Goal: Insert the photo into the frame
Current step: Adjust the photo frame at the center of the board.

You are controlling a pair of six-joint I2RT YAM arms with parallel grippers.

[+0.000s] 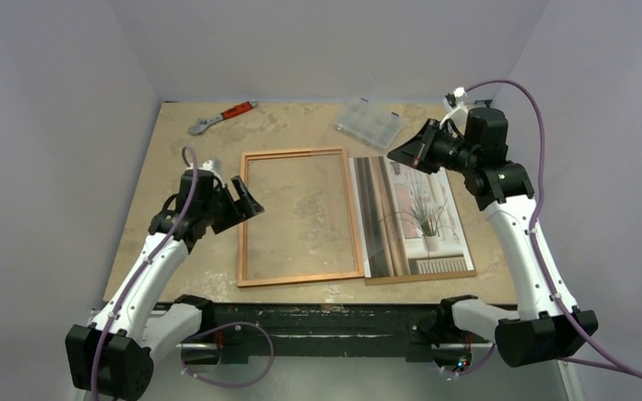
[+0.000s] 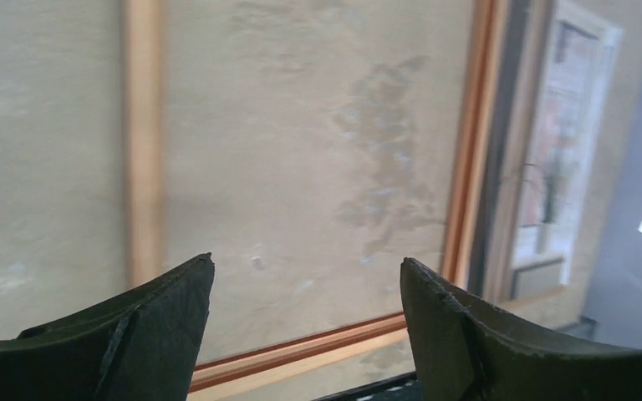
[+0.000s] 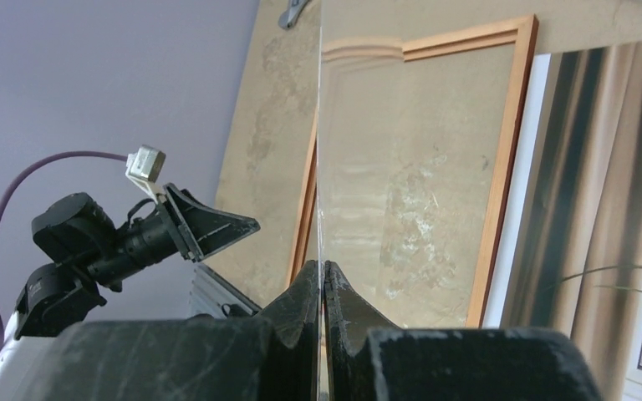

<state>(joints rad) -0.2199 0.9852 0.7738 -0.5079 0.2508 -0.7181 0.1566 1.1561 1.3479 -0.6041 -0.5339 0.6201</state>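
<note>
Well below right tool (image 3: pixel 323 267), photo (image 3: pixel 602 167), clear sheet (image 3: pixel 321 150) pinched

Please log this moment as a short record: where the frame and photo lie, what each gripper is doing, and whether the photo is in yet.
frame: flat on the table, which shows through its opening
photo: face up, right of the frame, on a brown board
left gripper: open, nothing between the fingers, at the frame's left rail
right gripper: shut on a thin clear sheet, seen edge-on
other items: wrench and compartment box at the far edge
status: photo not yet in frame
</note>
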